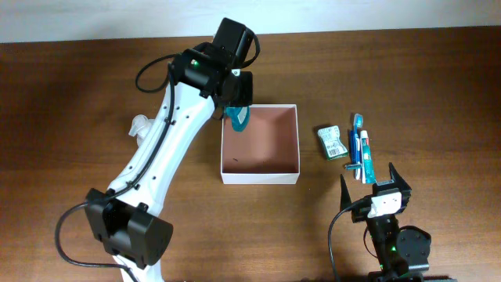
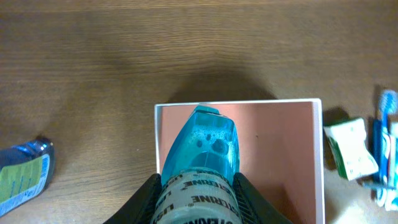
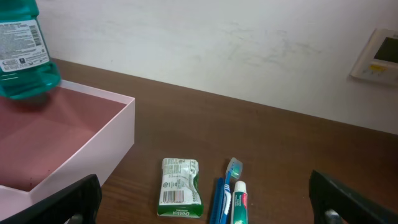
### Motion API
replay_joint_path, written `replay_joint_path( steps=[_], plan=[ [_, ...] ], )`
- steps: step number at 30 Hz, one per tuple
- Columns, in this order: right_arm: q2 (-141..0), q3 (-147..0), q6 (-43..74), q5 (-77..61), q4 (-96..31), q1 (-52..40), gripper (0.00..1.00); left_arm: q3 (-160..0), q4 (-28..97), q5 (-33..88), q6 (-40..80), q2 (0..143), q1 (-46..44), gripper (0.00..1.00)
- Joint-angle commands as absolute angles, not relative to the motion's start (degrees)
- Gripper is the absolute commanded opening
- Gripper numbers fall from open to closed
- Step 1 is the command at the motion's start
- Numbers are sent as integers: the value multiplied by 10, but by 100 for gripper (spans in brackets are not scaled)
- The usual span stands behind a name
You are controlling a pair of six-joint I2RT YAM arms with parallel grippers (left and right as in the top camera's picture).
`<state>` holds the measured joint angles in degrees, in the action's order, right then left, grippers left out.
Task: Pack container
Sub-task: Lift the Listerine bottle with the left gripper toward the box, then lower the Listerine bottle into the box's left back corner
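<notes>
Left tool [image 2: 198, 208] is clamped on a teal mouthwash bottle [image 2: 205, 146], which hangs over the rear-left corner of the container [image 1: 262, 175]. The container sits open-topped at mid-tabletop [image 1: 78, 94], below and just ahead of that tool. To its right, apart from it, a green packet [image 1: 332, 142], toothbrush [image 1: 358, 145] and toothpaste tube [image 1: 365, 157] lie side by side. Right tool [image 1: 368, 174] stands just in front of them, jaws wide and empty, apart from the container.

Dark wooden table [image 1: 86, 86], scuffed white wall [image 3: 217, 43], small wall panel [image 3: 379, 53] (far right)
</notes>
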<state>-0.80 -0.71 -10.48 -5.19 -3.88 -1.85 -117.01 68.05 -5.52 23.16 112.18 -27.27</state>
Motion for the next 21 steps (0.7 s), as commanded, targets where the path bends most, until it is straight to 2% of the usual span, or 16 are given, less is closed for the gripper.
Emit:
replay_joint_path(
  steps=[1,21],
  plan=[
    [-3,-3,-103,-47,-41,-14,98,-1186,675,-89,281,1127,-272,17],
    [-3,-3,-103,-47,-41,-14,98,-1184,665,-119,289,1157,-284,13]
  ],
)
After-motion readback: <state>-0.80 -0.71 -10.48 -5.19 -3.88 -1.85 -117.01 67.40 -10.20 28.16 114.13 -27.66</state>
